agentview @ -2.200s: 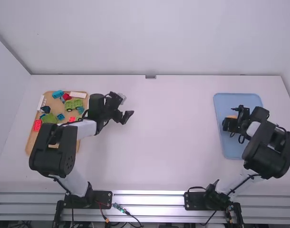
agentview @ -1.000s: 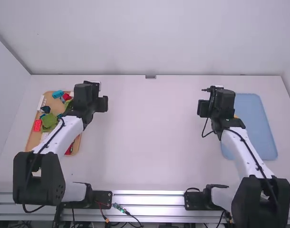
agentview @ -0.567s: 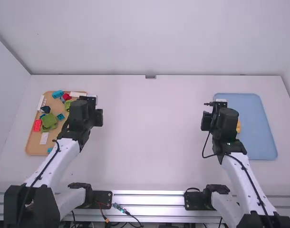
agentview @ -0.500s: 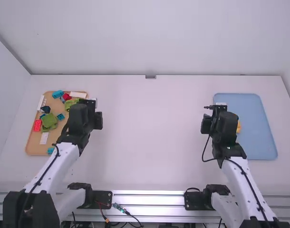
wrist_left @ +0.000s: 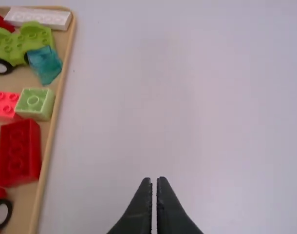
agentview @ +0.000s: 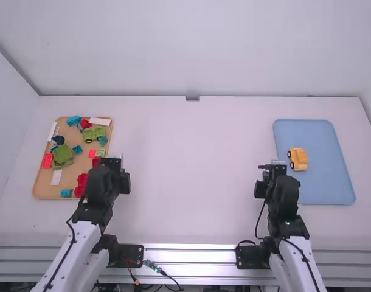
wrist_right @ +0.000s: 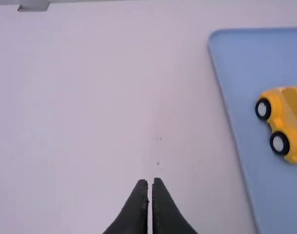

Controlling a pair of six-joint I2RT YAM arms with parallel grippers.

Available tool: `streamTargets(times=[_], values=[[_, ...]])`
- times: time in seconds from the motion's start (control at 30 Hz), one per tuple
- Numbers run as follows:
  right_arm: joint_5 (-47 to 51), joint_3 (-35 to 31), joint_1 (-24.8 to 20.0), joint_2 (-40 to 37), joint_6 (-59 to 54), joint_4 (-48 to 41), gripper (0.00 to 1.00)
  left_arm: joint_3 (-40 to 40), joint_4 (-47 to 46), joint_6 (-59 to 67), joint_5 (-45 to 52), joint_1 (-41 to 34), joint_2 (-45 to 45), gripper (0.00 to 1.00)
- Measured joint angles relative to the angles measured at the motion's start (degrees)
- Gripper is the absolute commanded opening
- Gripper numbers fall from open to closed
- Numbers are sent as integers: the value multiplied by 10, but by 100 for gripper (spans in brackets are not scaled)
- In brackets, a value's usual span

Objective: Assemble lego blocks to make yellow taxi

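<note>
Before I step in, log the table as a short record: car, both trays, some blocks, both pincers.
yellow car: on the blue tray, wheels visible
tan tray: at the high view's left, holding mixed pieces
green wheeled piece: on the tan tray
large red block: on the tan tray
left pincer: shut, holding nothing
right pincer: shut, holding nothing
</note>
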Motion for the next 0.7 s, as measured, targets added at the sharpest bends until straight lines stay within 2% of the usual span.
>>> streamTargets(times=[0.27,0.4,0.7], values=[[3,-86,0,-89,-1,-1,0,-93,0,0,-1,0,-96,0],[3,-87,0,-127,0,4,0,-130,2,0,-2,0,-137,0],[2,-87,0,-208,1,5,0,-130,4,0,-2,0,-227,0]])
